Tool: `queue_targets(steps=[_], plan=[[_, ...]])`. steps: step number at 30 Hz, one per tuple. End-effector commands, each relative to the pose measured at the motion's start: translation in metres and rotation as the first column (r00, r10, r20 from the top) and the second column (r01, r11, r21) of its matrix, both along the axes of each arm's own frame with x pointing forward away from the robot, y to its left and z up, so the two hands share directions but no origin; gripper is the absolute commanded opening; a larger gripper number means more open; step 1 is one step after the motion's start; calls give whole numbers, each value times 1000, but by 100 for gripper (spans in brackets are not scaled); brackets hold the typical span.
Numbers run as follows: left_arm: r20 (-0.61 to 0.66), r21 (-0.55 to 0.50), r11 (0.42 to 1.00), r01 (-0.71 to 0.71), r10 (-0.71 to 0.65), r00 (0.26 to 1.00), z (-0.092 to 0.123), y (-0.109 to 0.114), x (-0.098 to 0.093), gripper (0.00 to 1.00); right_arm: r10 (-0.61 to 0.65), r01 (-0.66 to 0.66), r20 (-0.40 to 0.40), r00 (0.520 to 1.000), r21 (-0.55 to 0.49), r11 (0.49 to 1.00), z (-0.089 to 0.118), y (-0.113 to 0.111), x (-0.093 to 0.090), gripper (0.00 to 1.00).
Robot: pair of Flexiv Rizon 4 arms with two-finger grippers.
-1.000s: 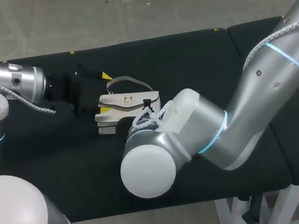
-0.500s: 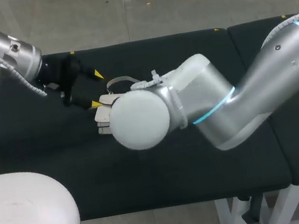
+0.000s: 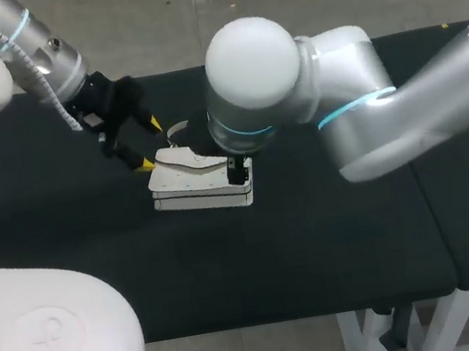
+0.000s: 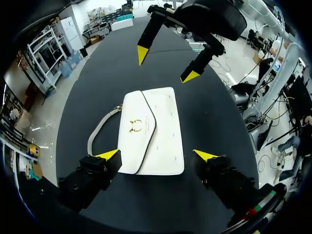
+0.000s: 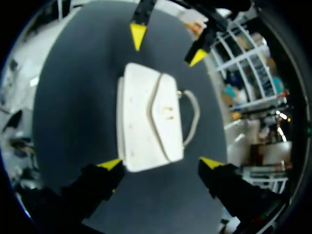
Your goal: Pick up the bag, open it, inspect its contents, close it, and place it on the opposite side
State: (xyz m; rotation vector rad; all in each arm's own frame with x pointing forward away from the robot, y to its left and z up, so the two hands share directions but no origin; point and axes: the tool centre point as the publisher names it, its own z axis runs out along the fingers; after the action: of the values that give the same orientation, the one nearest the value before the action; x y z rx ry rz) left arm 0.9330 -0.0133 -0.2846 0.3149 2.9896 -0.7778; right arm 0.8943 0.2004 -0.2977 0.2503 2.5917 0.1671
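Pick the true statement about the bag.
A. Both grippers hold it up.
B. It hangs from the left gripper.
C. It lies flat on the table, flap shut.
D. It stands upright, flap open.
C: the bag lies flat on the table, flap folded down; the left gripper and right gripper are open.

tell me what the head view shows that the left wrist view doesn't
Only the head view: the right arm in full, hiding part of the bag. Only the left wrist view: the flap's gold clasp and the right gripper, open past the bag's far end. Both: the white bag flat on the dark table, the left gripper open.
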Motion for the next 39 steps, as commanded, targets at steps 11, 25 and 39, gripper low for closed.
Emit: queue_targets(steps=[11,25,39], plan=[[-197,-14,954,-299,290,936,12,-12,9,100,-218,243,-209,953,101,965,16,-14,23,100],[-537,306,670,-676,708,458,16,-8,-6,100,-722,885,-556,411,55,462,35,-40,29,100],[-537,306,670,-676,708,458,16,-8,-6,100,-722,885,-556,411,55,462,35,-40,29,100]])
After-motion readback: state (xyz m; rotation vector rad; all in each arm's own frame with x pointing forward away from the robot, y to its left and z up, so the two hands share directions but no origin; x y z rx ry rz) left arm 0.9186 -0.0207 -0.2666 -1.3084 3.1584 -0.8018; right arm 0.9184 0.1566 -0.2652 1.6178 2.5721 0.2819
